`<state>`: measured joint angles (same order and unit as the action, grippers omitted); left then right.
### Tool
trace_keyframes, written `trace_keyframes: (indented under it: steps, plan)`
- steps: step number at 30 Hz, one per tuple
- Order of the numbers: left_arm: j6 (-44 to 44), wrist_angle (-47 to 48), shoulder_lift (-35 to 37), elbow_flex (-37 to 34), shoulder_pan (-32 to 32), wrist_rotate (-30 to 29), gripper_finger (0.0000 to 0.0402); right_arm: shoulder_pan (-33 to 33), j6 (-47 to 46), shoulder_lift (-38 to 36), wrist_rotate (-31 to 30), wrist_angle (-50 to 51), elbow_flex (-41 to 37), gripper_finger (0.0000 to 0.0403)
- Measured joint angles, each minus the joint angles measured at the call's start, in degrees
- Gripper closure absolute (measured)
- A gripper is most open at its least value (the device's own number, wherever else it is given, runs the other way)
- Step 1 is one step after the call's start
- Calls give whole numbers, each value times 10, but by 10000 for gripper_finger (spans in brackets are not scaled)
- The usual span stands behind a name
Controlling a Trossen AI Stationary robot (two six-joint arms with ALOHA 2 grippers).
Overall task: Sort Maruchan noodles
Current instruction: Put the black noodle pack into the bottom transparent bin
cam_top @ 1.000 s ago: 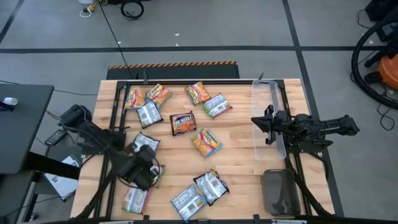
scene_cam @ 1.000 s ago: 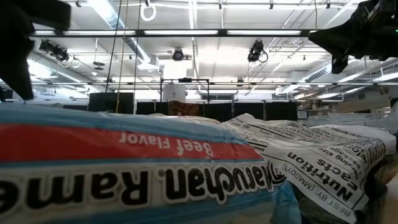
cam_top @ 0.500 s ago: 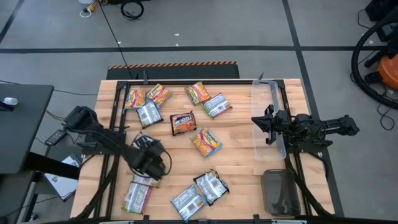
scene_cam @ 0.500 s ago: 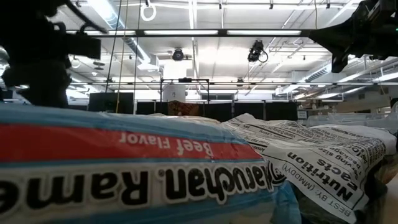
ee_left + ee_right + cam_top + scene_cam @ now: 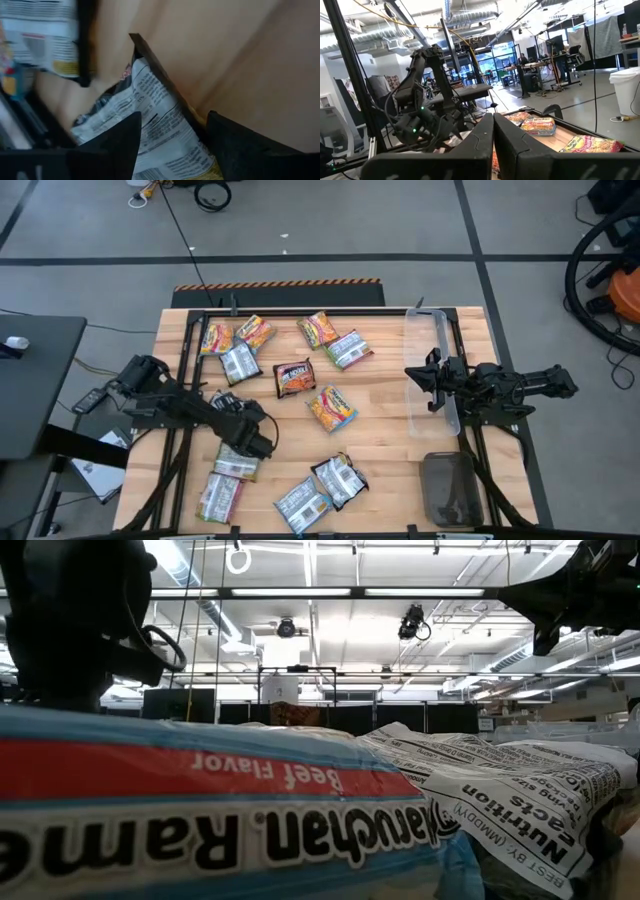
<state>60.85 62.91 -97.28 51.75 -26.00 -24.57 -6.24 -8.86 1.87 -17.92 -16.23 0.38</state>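
1. Low view, nearest the lens: a Beef Flavor packet point(image 5: 200, 810) fills the foreground, its print upside down; a white nutrition-facts packet point(image 5: 500, 800) lies just behind it at 3 o'clock.
2. High view, near edge of the wooden table point(image 5: 390, 420): three packets rest at about 6 o'clock from table centre, a pale one point(image 5: 220, 496) at the near-left, a silver one point(image 5: 302, 504) and a dark one point(image 5: 339, 478) side by side.
3. Left gripper point(image 5: 256, 442) sits at 8 o'clock from table centre, above a black-edged white packet point(image 5: 238, 464). In the left wrist view its fingers point(image 5: 115, 145) stand wide apart, with that packet's printed back point(image 5: 160, 135) lying between them, not pinched.
4. Centre: an orange-yellow packet point(image 5: 331, 407) lies flat; a dark brown-red packet point(image 5: 294, 378) lies at 11 o'clock from it.
5. Right gripper point(image 5: 432, 380) hangs at 3 o'clock, over a clear tray point(image 5: 428, 340); in the right wrist view its fingers point(image 5: 480, 145) are pressed together, holding nothing.
6. Far edge, 11 to 12 o'clock: a cluster of five packets, including orange ones point(image 5: 252, 332) point(image 5: 318, 329) and a silver-green one point(image 5: 348, 349).
7. A dark tray point(image 5: 452, 490) sits at the near-right corner.
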Motion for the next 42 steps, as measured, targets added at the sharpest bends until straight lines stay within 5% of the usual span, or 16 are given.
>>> trace_keyframes:
  steps: [7,16,21,32,38,42]
  plan:
    - [13,3,-1,0,33,-2,190,0,1,0,0,-3,0,385]
    - [60,3,-3,0,67,33,377,0,72,0,29,0,0,385]
    - [40,15,2,29,72,38,391,0,148,2,88,-30,0,385]
    - [-249,-12,46,254,70,-12,392,-46,185,166,35,-63,76,375]
    - [-484,-251,45,295,88,22,393,-85,209,350,6,-38,173,332]
    - [-550,-380,22,282,111,93,393,-117,206,449,-5,57,259,283]
